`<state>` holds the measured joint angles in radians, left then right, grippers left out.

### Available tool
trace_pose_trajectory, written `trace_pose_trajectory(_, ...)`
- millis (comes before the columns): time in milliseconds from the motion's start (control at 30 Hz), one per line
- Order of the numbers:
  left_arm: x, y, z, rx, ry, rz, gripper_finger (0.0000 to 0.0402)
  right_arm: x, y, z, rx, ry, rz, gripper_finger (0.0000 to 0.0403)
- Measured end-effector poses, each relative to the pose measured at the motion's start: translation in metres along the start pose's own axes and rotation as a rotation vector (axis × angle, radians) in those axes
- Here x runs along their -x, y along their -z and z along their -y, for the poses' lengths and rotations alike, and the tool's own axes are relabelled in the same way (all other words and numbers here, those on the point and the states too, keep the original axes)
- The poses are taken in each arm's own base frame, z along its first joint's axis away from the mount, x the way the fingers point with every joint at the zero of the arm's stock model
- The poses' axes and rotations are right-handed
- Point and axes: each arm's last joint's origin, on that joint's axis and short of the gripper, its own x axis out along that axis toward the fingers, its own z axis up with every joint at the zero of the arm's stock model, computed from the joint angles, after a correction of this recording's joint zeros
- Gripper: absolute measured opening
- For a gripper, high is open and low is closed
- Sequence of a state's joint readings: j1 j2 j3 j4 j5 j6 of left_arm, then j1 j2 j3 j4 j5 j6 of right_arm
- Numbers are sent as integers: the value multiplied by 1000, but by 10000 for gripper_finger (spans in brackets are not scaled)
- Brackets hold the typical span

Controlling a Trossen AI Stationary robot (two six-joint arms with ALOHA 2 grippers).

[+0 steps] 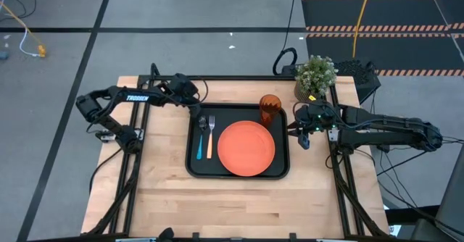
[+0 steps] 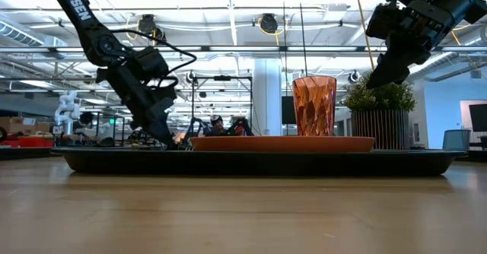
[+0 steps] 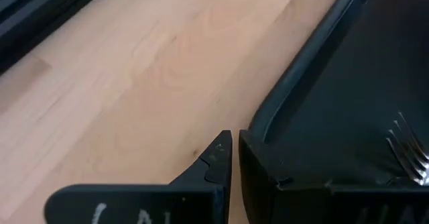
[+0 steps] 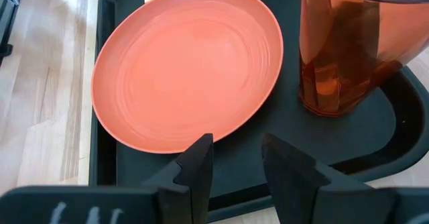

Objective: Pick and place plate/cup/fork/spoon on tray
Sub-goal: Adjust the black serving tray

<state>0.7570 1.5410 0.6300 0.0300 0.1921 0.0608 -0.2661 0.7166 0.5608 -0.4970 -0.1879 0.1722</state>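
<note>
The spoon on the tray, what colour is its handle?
Bright blue; the spoon shows best in the high view, beside the fork.

The tray (image 1: 238,171) lies mid-tabletop (image 1: 159,191). In it, the plate (image 1: 246,148) sits right of centre, the cup (image 1: 270,106) behind it at the far right corner, the fork (image 1: 211,136) left of the plate, and the spoon (image 1: 201,140) just left of the fork. A potted plant (image 1: 315,75) stands beyond the tray's far right corner.

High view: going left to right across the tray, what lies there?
On the black rectangular tray: blue-handled spoon → tan-handled metal fork → round orange plate. The amber ribbed cup overlaps the plate's span, so it is left out.
</note>
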Motion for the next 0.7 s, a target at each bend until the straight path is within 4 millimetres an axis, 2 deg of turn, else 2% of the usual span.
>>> trace_pose_trajectory(367,1,2,1,8,36,-28,31,0,0,0,1,0,0,118)
trace_pose_trajectory(700,1,7,6,38,185,-76,31,0,0,0,1,0,0,118)
